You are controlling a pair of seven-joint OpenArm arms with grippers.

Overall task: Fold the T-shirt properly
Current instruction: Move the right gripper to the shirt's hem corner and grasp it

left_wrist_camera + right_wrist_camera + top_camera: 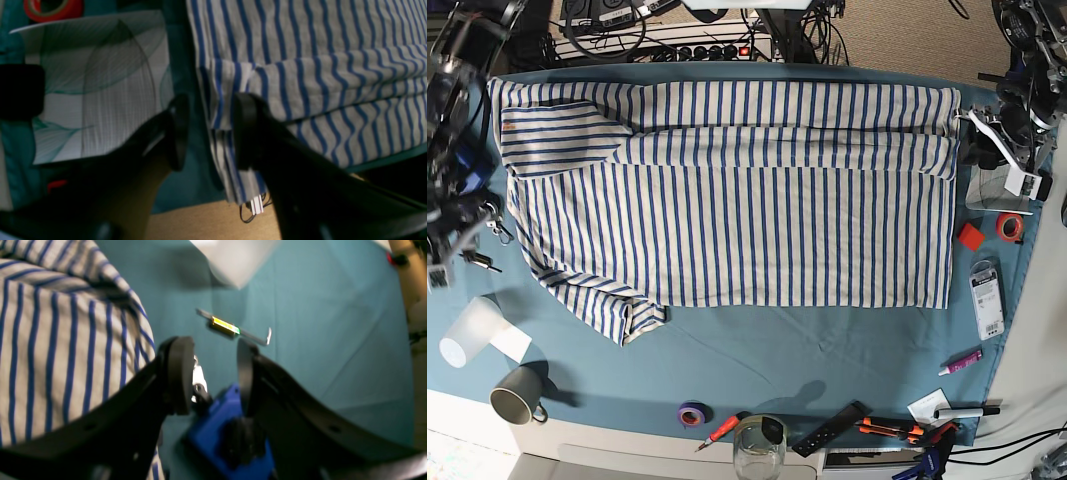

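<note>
The T-shirt (737,200), cream with thin blue stripes, lies spread flat across the teal cloth (827,350), with one long side folded over along the far edge. My left gripper (211,131) is open at the shirt's right edge. The folded hem corner (222,110) lies well below its jaws. At the shirt's other end my right gripper (213,373) is open over bare teal cloth, the striped fabric (66,350) just left of its left finger (180,373). Nothing is between its jaws.
A patterned sheet (100,83) and red tape roll (53,8) lie beside the left gripper. A metal tool (233,328) and blue block (227,426) sit near the right gripper. A white cup (467,335), grey mug (515,398), glass (759,445) and hand tools (867,425) line the front edge.
</note>
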